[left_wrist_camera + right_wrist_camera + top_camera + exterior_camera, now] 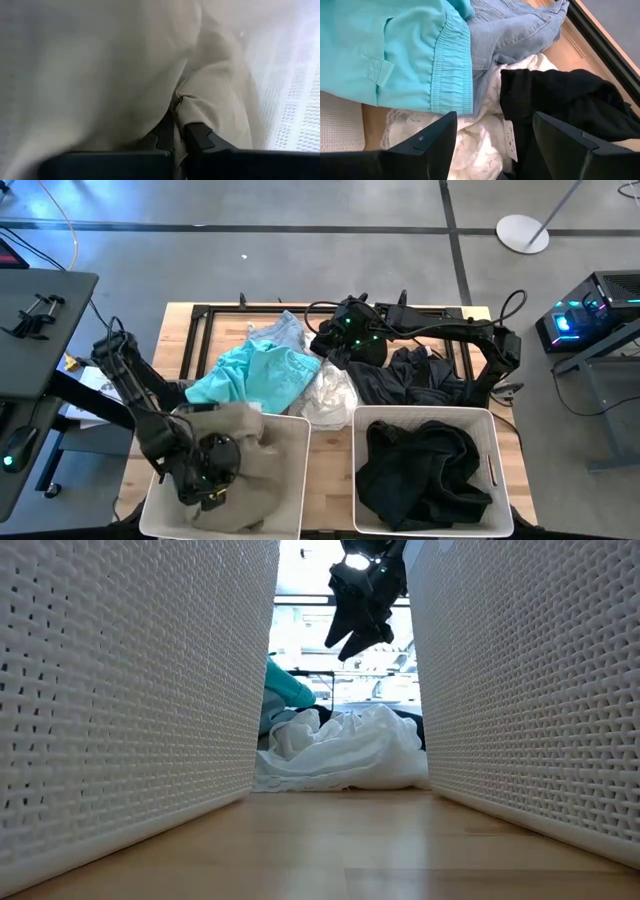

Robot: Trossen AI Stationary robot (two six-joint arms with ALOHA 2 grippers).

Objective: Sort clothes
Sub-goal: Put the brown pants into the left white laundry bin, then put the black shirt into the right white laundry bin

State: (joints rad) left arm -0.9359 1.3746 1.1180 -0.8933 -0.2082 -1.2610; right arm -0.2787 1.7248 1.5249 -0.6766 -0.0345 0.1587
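A beige garment (245,435) lies in the left white basket (290,515), and my left gripper (205,475) is low over it, shut on its cloth. On the table beyond the baskets lies a pile of clothes: a teal one (250,375), a pale blue one (280,335), a white one (328,395) and a charcoal one (415,375). My right gripper (350,330) hangs open above the pile's far side. In its wrist view the fingers (435,142) stand over the white garment (475,145) and a black garment (560,95), touching neither. My left gripper pinches a bunched fold of the beige garment (184,102) between its two fingers (200,136), coming from above and slanting down. The cloth spreads out ahead of the fingers inside the basket. How many layers are in the pinch, I cannot tell.
The right white basket (497,480) holds black clothes (425,470). Seen from table height, the two basket walls (130,690) leave a narrow lane of bare wood with the white garment (340,750) at its far end. A black frame (200,315) edges the table's far side.
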